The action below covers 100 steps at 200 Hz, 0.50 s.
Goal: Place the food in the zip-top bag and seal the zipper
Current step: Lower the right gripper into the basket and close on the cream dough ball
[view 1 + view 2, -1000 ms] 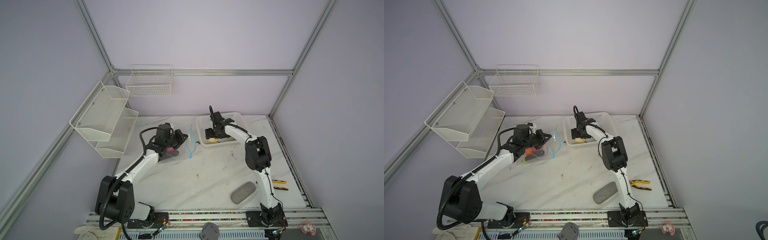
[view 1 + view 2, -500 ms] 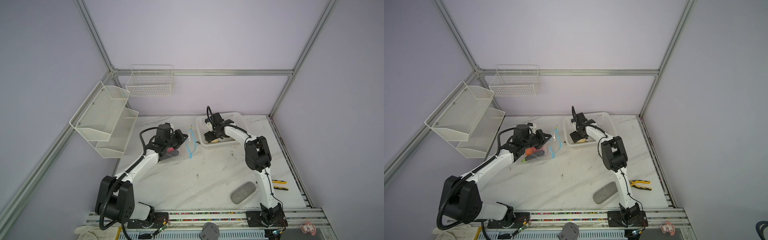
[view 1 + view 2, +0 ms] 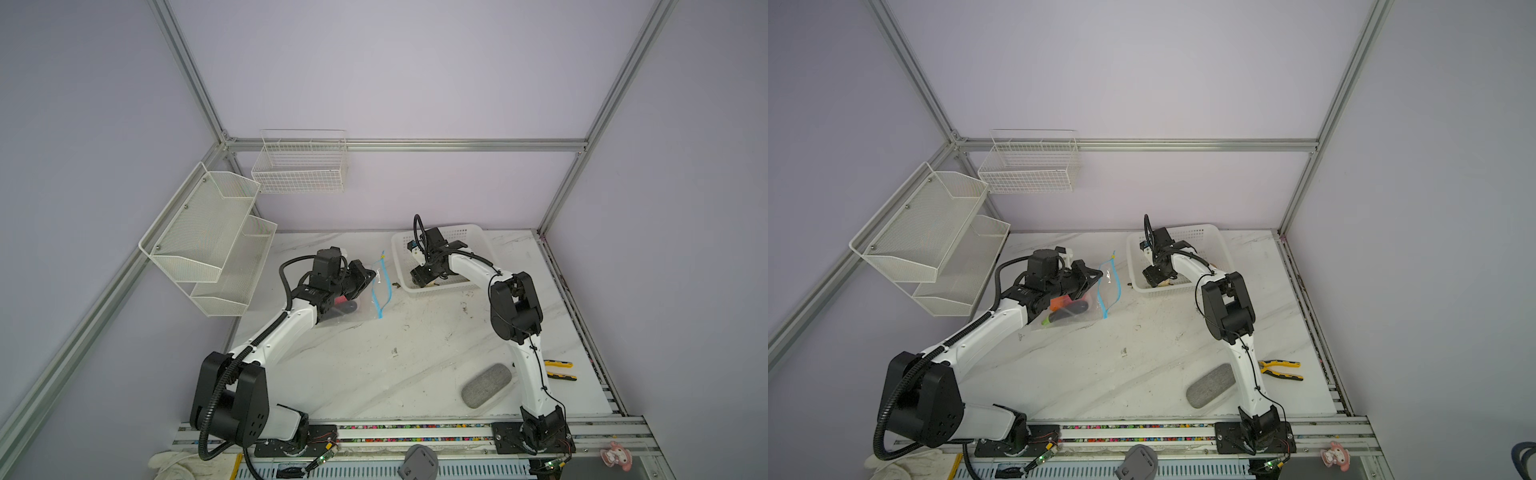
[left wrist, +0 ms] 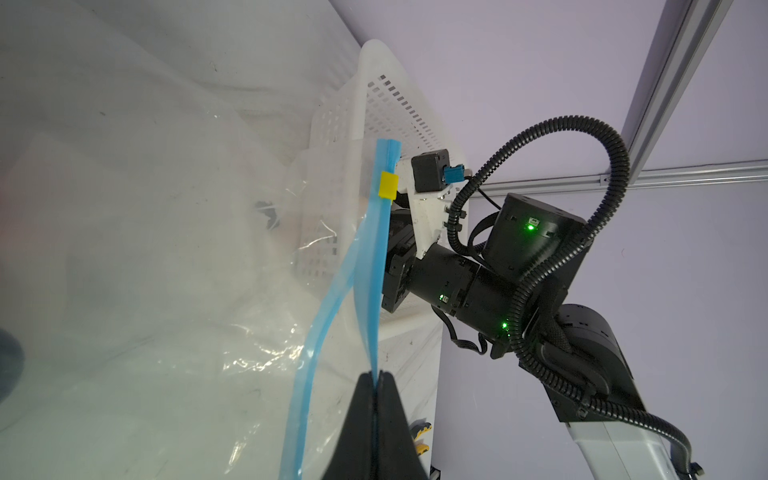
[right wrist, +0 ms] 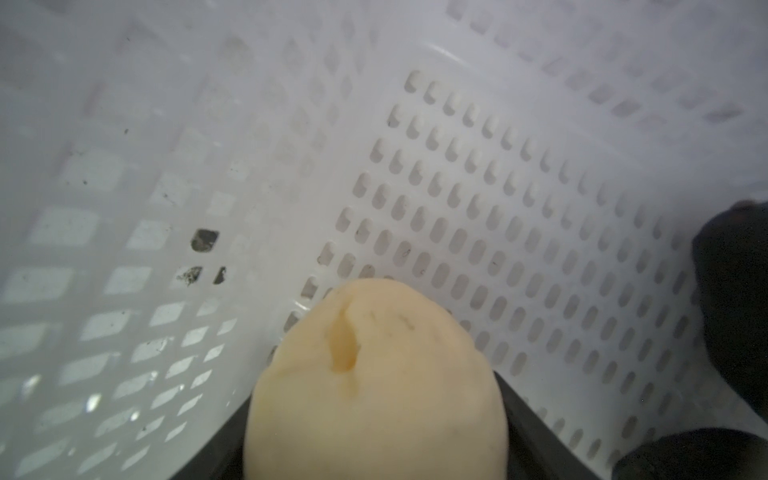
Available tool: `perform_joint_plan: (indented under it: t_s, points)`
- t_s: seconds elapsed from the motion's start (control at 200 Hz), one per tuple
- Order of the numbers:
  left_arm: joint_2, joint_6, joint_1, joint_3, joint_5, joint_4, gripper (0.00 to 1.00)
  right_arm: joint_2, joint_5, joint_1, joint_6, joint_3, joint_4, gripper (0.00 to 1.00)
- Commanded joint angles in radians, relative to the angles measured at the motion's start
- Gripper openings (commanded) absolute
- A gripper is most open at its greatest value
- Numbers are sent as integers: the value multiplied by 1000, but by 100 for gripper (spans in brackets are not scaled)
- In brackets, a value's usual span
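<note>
A: Where is the bag point(image 3: 1090, 291)?

B: On the surface toward the far edge, left of the basket point(image 3: 1214, 232) and near it. The left jaws are pressed together on one lip of the zipper point(image 4: 371, 291). The left wrist view shows that pinch plainly. In both top views it is too small to make out.

A: Which way does the zipper run?

B: Its long axis goes from the far edge toward the near edge. The mouth faces the basket, with the two blue lips bowed apart. The tab point(image 4: 388, 191), yellow, sits at the far end.

A: Any food inside?

B: In a top view an orange piece point(image 3: 1059, 301) and a black piece point(image 3: 1074, 308) lie in the bag. A pink piece point(image 3: 340, 298) shows in a top view too. Through the plastic, the left wrist view gives haze there and part of the black piece at its left edge.

A: And the right jaws?

B: They are down in the basket, by its near-left corner. In the right wrist view a cream piece point(image 5: 374, 374) with a groove in it fills the gap between them. I cannot tell whether they squeeze it. The top views catch just a sliver of it point(image 3: 1168, 282).
</note>
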Motion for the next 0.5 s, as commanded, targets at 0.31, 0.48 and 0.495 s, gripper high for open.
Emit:
perform_joint_plan:
  t_s: [0.31,0.48,0.495]
  points:
    - [-29,27,9,22,5,11,0,-133,75,4,426,-64,162,66]
    - [-29,25,8,13,2,19,0,-263,99,5,673,-261,398,69]
    - [-29,25,8,12,2,20,0,-271,104,5,682,-273,416,69]
